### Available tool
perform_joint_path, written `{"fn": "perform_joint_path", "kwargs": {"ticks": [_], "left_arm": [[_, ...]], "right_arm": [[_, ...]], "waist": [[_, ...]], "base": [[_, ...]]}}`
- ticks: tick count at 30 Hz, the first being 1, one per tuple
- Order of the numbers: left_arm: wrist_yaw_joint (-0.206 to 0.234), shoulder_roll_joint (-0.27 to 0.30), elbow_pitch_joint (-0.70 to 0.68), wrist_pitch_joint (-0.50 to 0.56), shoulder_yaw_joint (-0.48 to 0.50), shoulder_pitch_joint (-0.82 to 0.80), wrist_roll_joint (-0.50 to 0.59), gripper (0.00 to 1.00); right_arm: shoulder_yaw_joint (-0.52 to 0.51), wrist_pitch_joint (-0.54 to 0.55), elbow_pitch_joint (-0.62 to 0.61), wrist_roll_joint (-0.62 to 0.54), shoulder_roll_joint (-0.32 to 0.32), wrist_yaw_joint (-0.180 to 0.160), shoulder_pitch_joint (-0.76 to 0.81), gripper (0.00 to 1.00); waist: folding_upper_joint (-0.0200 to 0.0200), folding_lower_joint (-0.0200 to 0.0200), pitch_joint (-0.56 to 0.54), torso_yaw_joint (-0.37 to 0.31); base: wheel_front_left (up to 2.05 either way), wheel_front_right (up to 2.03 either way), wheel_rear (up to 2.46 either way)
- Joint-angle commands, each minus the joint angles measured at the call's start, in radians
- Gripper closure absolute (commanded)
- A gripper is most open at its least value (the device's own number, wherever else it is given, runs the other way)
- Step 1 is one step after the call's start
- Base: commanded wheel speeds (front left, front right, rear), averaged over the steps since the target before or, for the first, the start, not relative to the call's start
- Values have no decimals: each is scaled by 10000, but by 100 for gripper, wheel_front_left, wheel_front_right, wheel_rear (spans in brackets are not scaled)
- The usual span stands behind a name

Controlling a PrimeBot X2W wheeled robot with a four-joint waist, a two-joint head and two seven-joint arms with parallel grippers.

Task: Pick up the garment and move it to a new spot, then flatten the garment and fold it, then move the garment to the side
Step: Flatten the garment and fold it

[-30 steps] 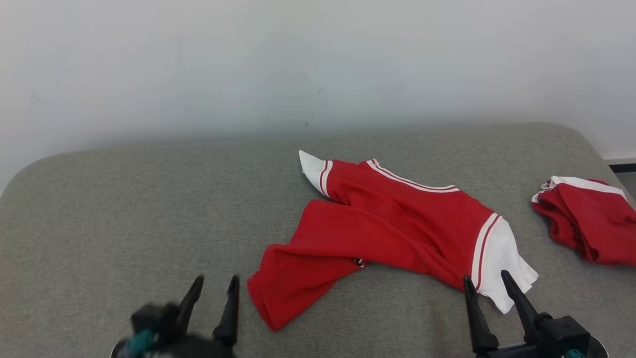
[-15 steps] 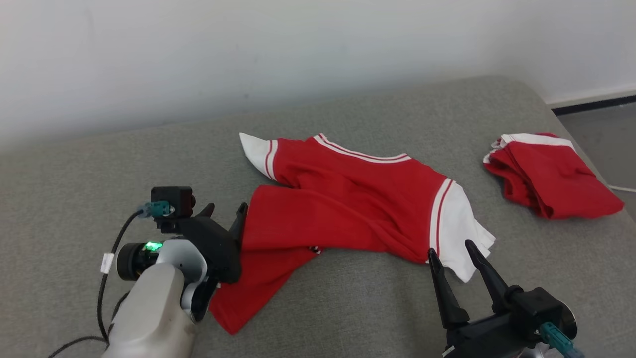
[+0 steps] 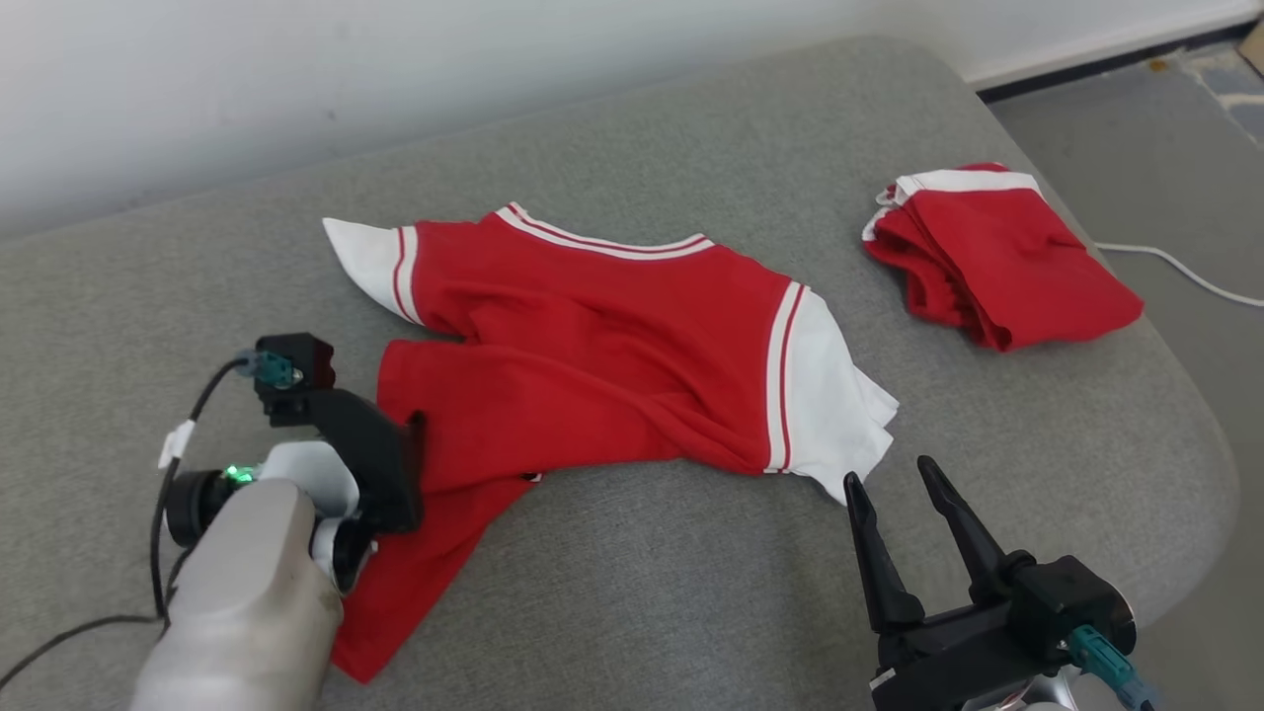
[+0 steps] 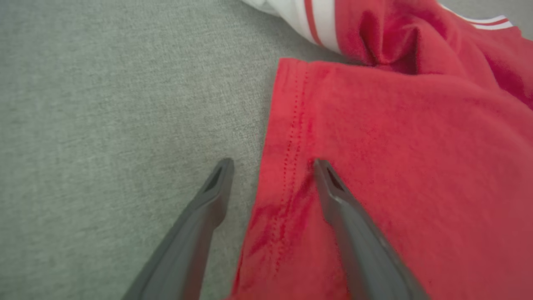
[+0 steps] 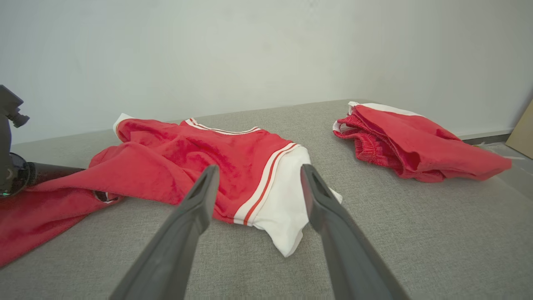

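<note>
Item: garment [image 3: 592, 336], red jersey, white sleeves, lay rumpled mid-frame on grey cushion [image 3: 642, 592]. Judged light, limp, prone to drape; best pinched at stitched hem. There left gripper [image 4: 271, 163] fingers stood apart, astride it; right gripper [image 3: 889, 474] fingers apart, empty, lower right.

You've got the red shirt [image 3: 592, 365], white sleeves and striped trim, lying rumpled across the middle of the grey cushion [image 3: 691, 592], lower half folded over on itself.
</note>
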Motion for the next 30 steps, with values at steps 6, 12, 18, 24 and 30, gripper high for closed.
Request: {"fn": "perform_joint_path", "kwargs": {"ticks": [6,12,18,24,30], "left_arm": [[-260,-94,784,708,-307,-126,20,100],[-418,-87,917,652,-477,-266,28,100],[-55,318,189,-1278,-460,-997,300,100],[319,880,-511,-3757,-527,-1685,795,100],[371,1238,-1496,-4638,-597,-2517,1180,100]], "right_arm": [[133,-110,139,95,93,7,-148,0],[95,-158,224,130,98,7,-214,0],[146,-192,268,247,112,7,-312,0],[246,-280,391,328,145,7,-348,0],[147,-313,541,347,157,7,-342,0]], "waist": [[-1,-3,331,-324],[-1,-3,297,-313],[-1,-3,390,-368],[-1,-3,469,-486],[-1,-3,325,-514]], "base": [[0,0,0],[0,0,0],[0,0,0],[0,0,0],[0,0,0]]}}
